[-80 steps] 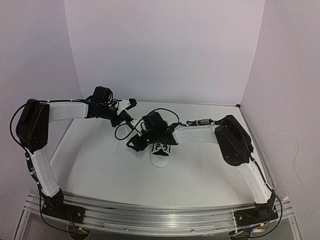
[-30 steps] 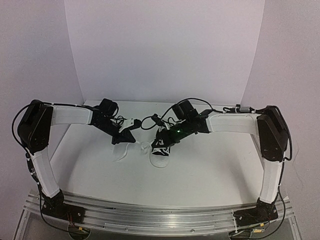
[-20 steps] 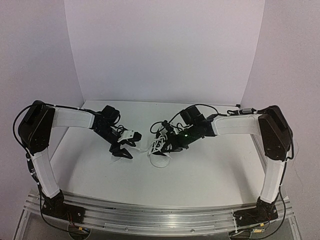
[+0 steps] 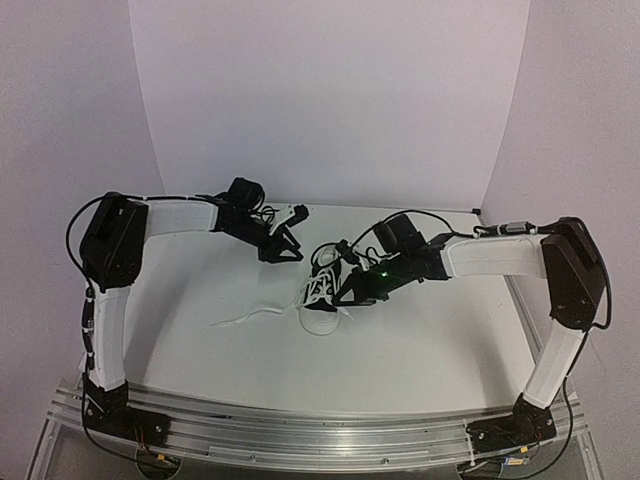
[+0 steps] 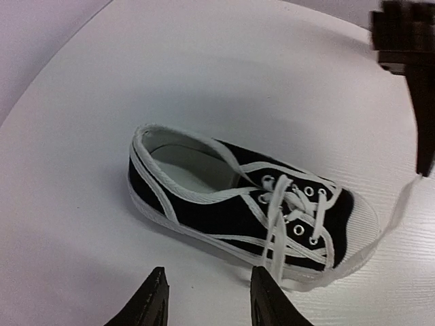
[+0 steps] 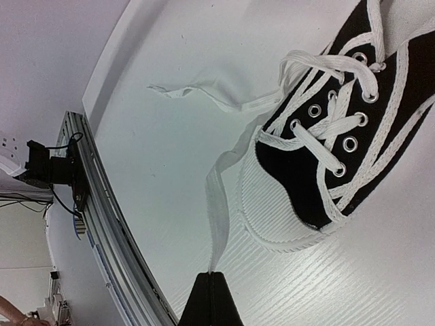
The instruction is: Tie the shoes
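Robot lab, white backdrop (image 4: 330, 100), aluminium rail (image 4: 320, 436)

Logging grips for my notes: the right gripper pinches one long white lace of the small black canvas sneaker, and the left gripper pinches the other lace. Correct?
Not quite. The left gripper pinches nothing: the left wrist view shows its jaws apart and empty, and the other lace lies loose beside the black canvas sneaker. The right gripper does pinch one white lace.
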`<action>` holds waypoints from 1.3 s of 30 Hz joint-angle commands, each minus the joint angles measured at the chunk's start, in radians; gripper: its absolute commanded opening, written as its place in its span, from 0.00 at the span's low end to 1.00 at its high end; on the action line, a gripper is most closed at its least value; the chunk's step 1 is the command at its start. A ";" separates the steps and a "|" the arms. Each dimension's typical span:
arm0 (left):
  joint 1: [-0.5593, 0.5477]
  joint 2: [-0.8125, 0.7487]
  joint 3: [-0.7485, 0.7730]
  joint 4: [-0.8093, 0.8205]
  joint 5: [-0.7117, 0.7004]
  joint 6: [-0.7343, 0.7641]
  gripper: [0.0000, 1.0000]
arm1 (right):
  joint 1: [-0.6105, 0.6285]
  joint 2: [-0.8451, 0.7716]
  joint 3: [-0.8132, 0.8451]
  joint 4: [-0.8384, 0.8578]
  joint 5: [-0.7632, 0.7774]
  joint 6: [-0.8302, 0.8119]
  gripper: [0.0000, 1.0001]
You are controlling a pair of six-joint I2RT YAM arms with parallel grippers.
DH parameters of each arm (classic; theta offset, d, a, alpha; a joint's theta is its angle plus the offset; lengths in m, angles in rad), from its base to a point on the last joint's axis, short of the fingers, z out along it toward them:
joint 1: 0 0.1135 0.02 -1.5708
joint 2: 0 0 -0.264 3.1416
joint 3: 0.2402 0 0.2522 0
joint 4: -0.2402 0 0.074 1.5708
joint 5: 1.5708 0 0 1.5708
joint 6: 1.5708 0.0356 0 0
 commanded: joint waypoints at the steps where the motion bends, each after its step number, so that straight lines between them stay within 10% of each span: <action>1: -0.012 0.173 0.190 -0.068 -0.053 -0.131 0.35 | -0.001 -0.023 -0.009 0.057 -0.004 -0.008 0.00; 9: -0.025 0.120 0.072 -0.050 0.116 0.008 0.52 | -0.003 -0.022 -0.030 0.102 -0.016 0.011 0.00; 39: -0.037 0.131 0.100 -0.147 0.189 0.048 0.53 | -0.003 -0.027 -0.053 0.115 -0.027 0.014 0.00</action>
